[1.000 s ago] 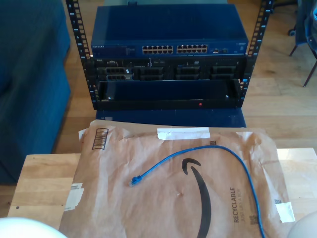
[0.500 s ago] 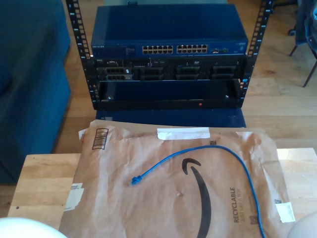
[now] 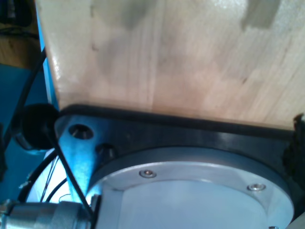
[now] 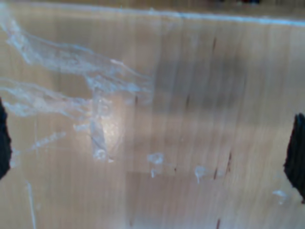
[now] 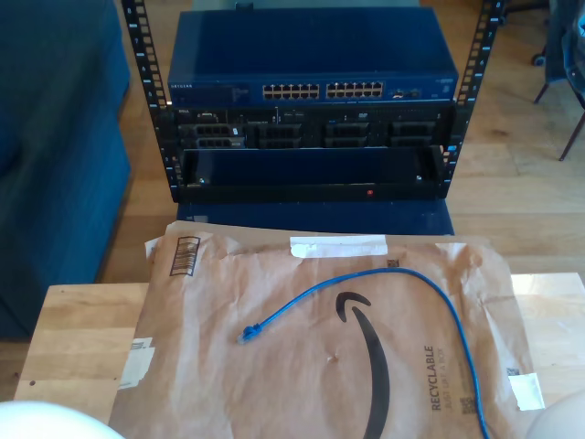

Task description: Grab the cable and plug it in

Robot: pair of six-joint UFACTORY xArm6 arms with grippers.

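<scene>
Blue cable (image 5: 384,279) on brown mailer (image 5: 274,384)

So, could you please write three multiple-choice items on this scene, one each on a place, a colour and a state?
1. Where does the cable lie?
A. on the brown paper mailer
B. inside the rack
C. on the floor

2. What colour is the cable?
A. yellow
B. blue
C. black

3. What state is the cable's visible plug in?
A. seated in a switch port
B. held by a gripper
C. lying loose

Answers:
1 A, it curves across the mailer in the exterior view.
2 B, it is bright blue.
3 C, the plug rests on the paper, far from the ports.
</scene>
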